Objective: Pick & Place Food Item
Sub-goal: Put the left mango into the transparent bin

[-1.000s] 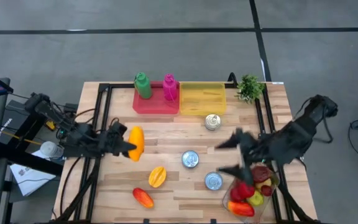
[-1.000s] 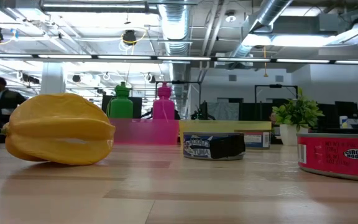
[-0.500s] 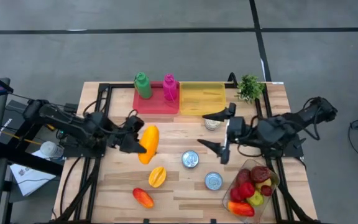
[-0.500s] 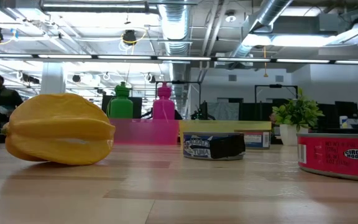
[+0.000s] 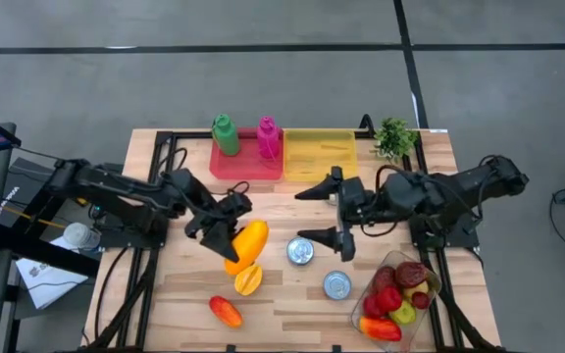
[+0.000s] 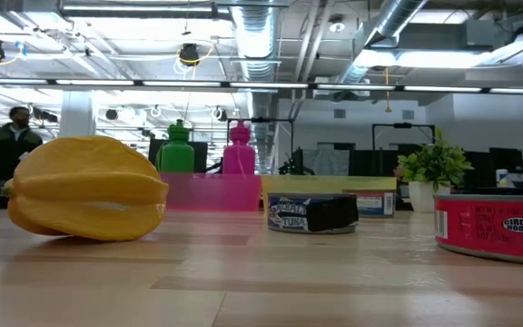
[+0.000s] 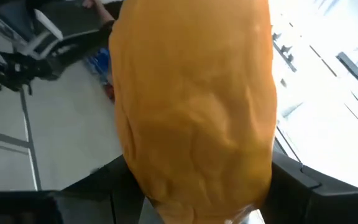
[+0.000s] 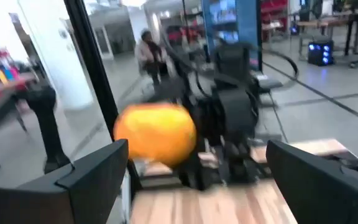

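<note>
While the left gripper (image 5: 231, 235) is clamped around an orange mango-looking fruit (image 5: 246, 241) and carrying it up off the wooden table (image 5: 282, 294), the right gripper (image 5: 328, 214) hangs with its fingers spread wide and nothing in them. Taking the tuna can (image 5: 300, 251) mid-table as the landmark — the fruit is just left of it, and the right gripper is above it toward the yellow bin (image 5: 319, 153). A yellow starfruit (image 5: 248, 278) lies on the table down-left of the can.
</note>
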